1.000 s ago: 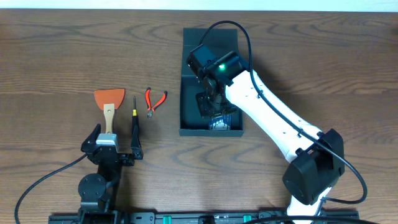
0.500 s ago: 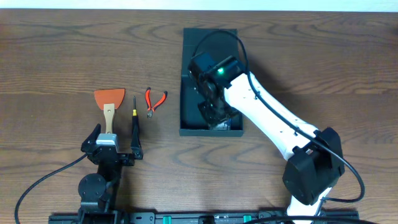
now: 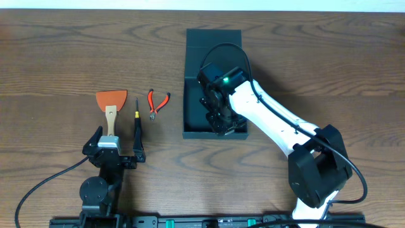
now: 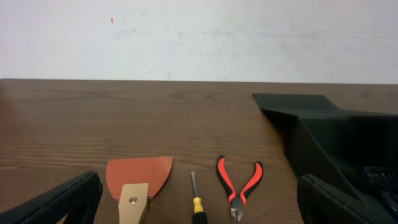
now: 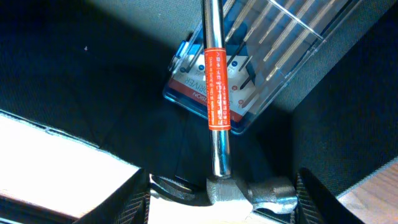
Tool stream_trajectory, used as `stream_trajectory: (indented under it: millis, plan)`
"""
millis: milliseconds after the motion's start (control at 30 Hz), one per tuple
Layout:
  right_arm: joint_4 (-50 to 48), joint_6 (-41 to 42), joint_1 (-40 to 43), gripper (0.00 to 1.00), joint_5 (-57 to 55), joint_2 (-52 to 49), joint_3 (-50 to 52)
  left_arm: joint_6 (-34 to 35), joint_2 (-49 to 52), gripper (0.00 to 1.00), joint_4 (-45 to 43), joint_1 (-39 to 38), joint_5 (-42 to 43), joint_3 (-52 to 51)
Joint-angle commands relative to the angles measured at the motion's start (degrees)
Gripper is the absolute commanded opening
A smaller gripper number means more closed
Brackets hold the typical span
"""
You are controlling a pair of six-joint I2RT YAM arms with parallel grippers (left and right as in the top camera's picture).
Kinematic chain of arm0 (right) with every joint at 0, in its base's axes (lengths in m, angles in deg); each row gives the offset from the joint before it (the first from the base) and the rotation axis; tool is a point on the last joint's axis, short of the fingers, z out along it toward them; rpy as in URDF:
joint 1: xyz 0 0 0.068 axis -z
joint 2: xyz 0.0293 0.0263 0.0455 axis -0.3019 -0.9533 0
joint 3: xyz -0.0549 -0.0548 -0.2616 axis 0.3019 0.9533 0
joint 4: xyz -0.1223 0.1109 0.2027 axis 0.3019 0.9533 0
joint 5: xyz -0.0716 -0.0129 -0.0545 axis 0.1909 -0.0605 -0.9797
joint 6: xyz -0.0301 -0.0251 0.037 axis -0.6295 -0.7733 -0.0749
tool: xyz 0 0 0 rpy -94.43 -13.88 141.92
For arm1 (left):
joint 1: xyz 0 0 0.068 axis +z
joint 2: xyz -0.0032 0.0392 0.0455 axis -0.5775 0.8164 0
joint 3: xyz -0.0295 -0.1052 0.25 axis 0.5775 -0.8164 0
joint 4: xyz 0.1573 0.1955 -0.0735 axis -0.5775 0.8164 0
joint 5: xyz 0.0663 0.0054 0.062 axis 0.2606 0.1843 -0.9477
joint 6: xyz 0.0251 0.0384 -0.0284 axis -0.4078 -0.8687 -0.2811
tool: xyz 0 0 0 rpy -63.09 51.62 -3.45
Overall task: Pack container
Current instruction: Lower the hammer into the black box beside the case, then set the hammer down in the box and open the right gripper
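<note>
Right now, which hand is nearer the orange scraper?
Left. The left hand, open, sits by the handle end of the orange scraper; the right hand is inside the container, gripping a hammer.

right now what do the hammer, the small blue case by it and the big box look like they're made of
Hammer: metal, probably polished steel; the shaft is mirror-bright and the head silvery, with an orange printed label.
Small case: plastic by the look, a blue base under a clear glossy lid.
Container: likely cardboard; dark teal, matte, flat folded walls.
</note>
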Motion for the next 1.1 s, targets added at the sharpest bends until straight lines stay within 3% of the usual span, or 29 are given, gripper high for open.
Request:
stream_trajectory:
  millis: [0, 1067]
  plan:
    - [-1.2, -1.0, 1.2, 0.01, -0.2, 0.7, 0.9, -0.9, -0.3, 0.98, 2.2, -0.2, 1.0, -0.8]
    - [0.0, -2.1, 6.1, 0.01, 8.9, 0.7, -4.5, -0.9, -0.3, 0.99, 2.2, -0.2, 1.0, -0.8]
